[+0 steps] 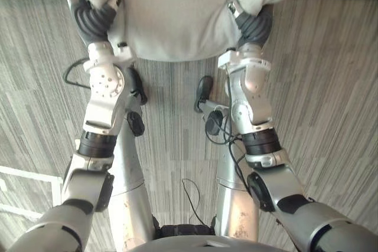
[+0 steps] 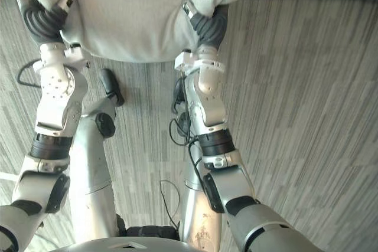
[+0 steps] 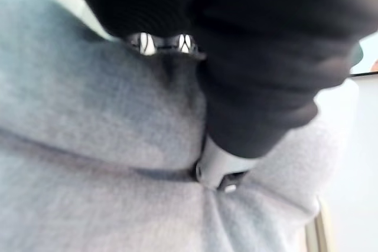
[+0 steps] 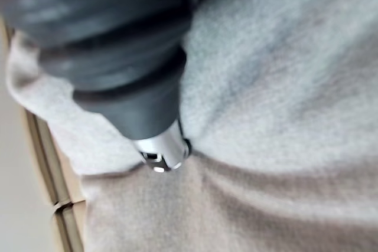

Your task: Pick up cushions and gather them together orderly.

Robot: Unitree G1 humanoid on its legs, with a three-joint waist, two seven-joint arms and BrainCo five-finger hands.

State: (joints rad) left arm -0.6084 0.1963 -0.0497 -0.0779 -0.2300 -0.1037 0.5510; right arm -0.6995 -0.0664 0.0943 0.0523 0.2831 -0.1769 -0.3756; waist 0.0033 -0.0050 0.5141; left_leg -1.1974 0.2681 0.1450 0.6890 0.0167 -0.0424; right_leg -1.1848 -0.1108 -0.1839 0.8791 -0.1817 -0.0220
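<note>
floor (image 1: 331, 87): grey carpet with a fine striped grain in long plank-like panels, lying well below everything else.

cushion (image 1: 177, 16): large, soft, light grey and roughly rectangular, with a matt fleecy nap. it is held clear of the floor between the two hands, at the far end of both arms. its lower edge runs straight from one wrist to the other, and its two side corners flop loosely over the hands. deep creases gather in the cloth where each hand meets it.

left arm (image 1: 103, 104) and right arm (image 1: 251, 104): silver-grey jointed shells with dark bands, stretched forward side by side and nearly parallel, one at each side of the cushion.

left hand (image 1: 93, 22): dark ribbed cover turned toward the camera and pressed against the cushion's left side. in its wrist view the silver thumb (image 3: 221, 169) digs into the cloth and the fingers (image 3: 144, 42) enter it just beside the cover, with a thick roll of fabric pinched between them.

right hand (image 1: 255, 25): ribbed cover set against the cushion's right side, mirroring the left. in its wrist view the hand is sunk into a crease of the fabric, gripping the cloth.

sofa back (image 4: 44, 163): upholstered and pale tan, seen past the cushion's edge.
</note>
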